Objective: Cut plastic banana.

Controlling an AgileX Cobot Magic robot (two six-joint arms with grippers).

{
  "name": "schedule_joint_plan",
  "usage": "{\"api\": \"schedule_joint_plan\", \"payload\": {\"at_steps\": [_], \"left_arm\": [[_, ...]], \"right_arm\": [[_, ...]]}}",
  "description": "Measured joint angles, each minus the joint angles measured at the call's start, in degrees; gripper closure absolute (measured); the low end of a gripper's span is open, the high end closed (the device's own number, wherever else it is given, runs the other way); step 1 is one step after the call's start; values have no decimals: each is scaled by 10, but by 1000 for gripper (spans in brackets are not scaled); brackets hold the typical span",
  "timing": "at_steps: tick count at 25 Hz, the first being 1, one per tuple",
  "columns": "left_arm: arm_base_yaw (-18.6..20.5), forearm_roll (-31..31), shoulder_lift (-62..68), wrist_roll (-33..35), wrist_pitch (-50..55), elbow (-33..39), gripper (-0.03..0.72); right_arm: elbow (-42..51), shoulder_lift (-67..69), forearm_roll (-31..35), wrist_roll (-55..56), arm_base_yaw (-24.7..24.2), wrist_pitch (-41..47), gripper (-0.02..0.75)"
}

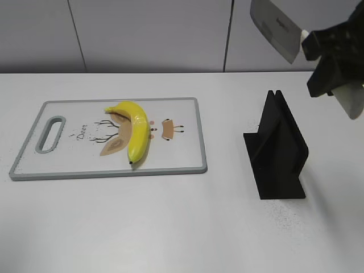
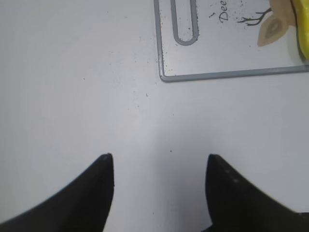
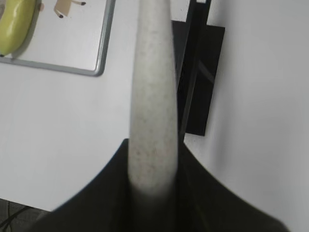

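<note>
Banana (image 1: 135,132) lies on board (image 1: 187,159); right hand (image 3: 152,179) clamps knife (image 1: 277,27) aloft.

**White worktop, two things on it**

The worktop (image 1: 170,227) is plain white. A cutting board (image 1: 182,162) with a grey rim lies flat at about 9 o'clock from centre. A black stand (image 1: 278,151) sits upright at 3 o'clock, well apart from the board.
</note>
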Motion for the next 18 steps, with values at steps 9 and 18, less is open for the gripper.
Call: {"api": "schedule_joint_plan", "payload": {"at_steps": [9, 18], "left_arm": [[0, 1, -218, 0, -5, 151, 105], [0, -18, -448, 0, 0, 253, 108]], "right_arm": [[104, -86, -28, 35, 0, -26, 577], [156, -110, -34, 40, 0, -47, 577]]}}
